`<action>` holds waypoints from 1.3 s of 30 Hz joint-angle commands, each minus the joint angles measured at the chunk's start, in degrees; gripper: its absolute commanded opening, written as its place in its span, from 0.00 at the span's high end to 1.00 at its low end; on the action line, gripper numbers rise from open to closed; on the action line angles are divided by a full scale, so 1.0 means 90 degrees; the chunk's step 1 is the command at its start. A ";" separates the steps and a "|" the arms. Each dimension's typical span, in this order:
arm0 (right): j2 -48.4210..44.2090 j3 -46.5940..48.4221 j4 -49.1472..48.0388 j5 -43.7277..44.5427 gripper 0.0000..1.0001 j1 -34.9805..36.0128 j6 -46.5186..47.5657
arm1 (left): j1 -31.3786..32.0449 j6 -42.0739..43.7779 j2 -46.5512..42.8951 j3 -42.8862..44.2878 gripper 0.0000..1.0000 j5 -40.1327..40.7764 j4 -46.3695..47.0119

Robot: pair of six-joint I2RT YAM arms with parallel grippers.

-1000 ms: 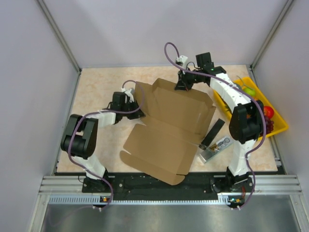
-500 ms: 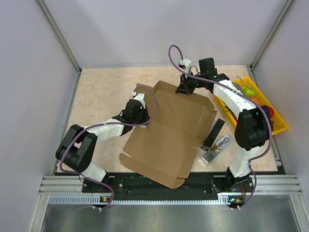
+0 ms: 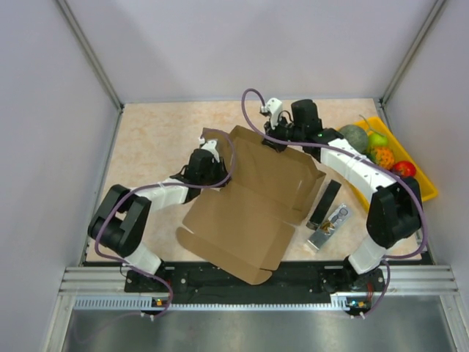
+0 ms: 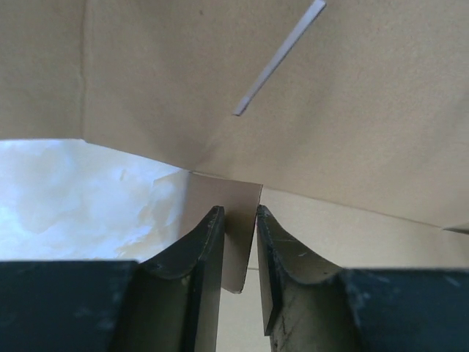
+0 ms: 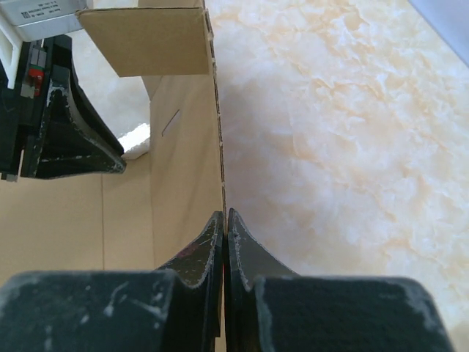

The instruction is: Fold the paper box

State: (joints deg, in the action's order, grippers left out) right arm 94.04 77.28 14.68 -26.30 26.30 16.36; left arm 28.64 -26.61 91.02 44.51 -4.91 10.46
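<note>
Two robot arms work on one paper box (image 3: 249, 205), a brown creased cardboard sheet lying mid-frame in the overhead view, with its far wall raised. The left gripper (image 3: 212, 155) is at the box's upper left corner. The right gripper (image 3: 277, 140) is on the top edge of the raised wall. Everything rests on a pale beige marbled table (image 3: 150, 136), closed in by plain grey walls. A yellow tray (image 3: 429, 189) of fruit sits at the right edge. A black strip (image 3: 325, 202) and a small silver item (image 3: 331, 223) lie just right of the box.

Left wrist view: the dark fingers (image 4: 201, 257) stand slightly apart with a small cardboard flap in the gap. Whether they press it cannot be told. More cardboard fills the upper frame.

Right wrist view: the jaws are closed tight on the thin edge of the upright wall, which runs up the frame's centre. The marbled surface fills the right half.

The step in hand looks like tucking the corner flap inward. It would go best if the right pinch holds the wall upright while the left bends the flap slowly along its crease. The sheet may slide on the smooth table, and the tray is close by.
</note>
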 commanded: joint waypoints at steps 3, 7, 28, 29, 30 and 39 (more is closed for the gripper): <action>-0.0351 0.0096 -0.0869 0.0500 1.00 0.0368 0.0338 | -0.0524 -0.0470 0.0169 0.0192 0.67 -0.1513 0.1053; -0.0312 0.0066 -0.0976 0.1494 1.00 0.0729 0.0750 | -0.0936 -0.0734 0.0130 -0.0190 0.57 -0.2325 0.1972; -0.0869 -0.2189 -0.4022 0.4602 1.00 0.2468 0.2606 | -0.1737 -0.0920 -0.1860 -0.1605 0.49 -0.3000 0.2793; -0.0859 -0.2228 -0.4130 0.4602 1.00 0.2497 0.2683 | -0.1737 -0.0891 -0.2210 -0.1693 0.49 -0.2903 0.2687; -0.0840 -0.2229 -0.4140 0.4602 1.00 0.2507 0.2742 | -0.1737 -0.0833 -0.2378 -0.1703 0.46 -0.2631 0.2579; -0.0712 -0.2063 -0.4111 0.4583 1.00 0.2566 0.2899 | -0.1737 0.0532 -0.2137 -0.0445 0.33 -0.1857 0.1464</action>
State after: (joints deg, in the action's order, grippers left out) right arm 88.86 56.99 -18.11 14.11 48.49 41.56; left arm 13.15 -29.80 68.10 33.98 -24.47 26.59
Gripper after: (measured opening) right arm 0.007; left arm 0.690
